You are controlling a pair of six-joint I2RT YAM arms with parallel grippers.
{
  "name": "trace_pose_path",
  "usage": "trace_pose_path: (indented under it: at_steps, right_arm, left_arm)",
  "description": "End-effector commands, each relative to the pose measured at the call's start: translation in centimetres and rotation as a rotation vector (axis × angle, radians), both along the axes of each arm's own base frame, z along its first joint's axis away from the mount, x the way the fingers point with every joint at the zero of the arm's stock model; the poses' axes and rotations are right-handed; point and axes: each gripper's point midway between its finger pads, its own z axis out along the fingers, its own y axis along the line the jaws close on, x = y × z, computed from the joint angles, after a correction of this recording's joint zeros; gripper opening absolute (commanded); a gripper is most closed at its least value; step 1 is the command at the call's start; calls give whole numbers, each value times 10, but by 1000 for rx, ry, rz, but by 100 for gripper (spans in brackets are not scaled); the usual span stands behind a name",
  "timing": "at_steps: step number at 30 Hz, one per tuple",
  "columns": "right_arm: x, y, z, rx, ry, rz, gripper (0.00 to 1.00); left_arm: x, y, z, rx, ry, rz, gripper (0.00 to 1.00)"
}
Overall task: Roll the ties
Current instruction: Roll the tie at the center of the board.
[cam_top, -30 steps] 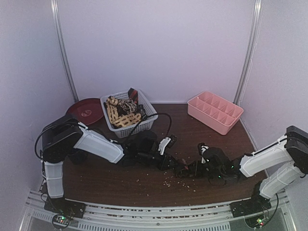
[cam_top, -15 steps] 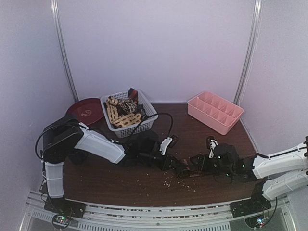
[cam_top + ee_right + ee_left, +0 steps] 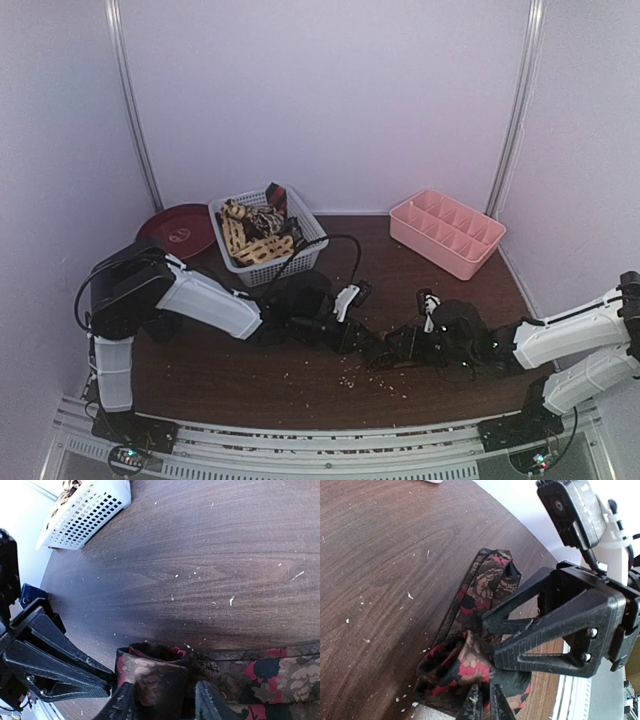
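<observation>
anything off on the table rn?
Yes. Pale specks are strewn across the dark table, thickest around the tie. They look like crumbs or lint, not part of the job. The tie itself sits in a loose, crumpled bunch rather than a neat roll.

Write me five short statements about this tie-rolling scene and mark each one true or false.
1. The white basket holds ties. True.
2. Rolled ties fill the pink tray. False: no ties show in it.
3. The left end effector hangs open, holding nothing. False: it is shut on the floral tie.
4. The right end effector has a finger on either side of that same tie. True.
5. That tie is plain white. False: it is dark with red and tan flowers.
</observation>
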Motion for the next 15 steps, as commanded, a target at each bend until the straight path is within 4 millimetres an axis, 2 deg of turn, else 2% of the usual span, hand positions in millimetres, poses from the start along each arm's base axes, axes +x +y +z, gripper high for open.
trace_pose_path:
  at_steps: [1,10,15]
  right_arm:
    - [2,-7,-3,-60,-19,-4,37]
    - [0,-11,-8,-62,-23,25,33]
    - [-1,-15,-16,-72,-9,25,31]
  left_arm:
    - [2,-7,2,-7,-8,4,9]
    - [5,0,22,-34,-48,38,15]
    - [12,18,12,33,-74,106,16]
